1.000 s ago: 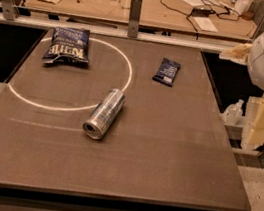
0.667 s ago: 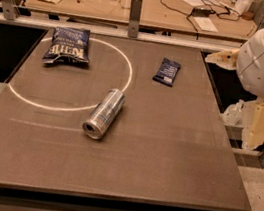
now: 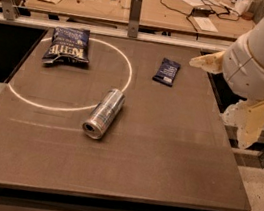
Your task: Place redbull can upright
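The can (image 3: 103, 113) lies on its side near the middle of the table (image 3: 169, 180), one end pointing at the front edge. The gripper (image 3: 236, 90) hangs over the right edge, well apart from it and holding nothing; its jaws are fully open. A sideways nudge on approach could send the can rolling away.

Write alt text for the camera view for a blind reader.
A slim silver metal redbull can lies on its side on a dark brown table, across the line of a white circle. The robot's white and cream gripper hangs at the table's right edge, apart from the can. A dark blue chip bag and small dark blue snack packet lie behind.
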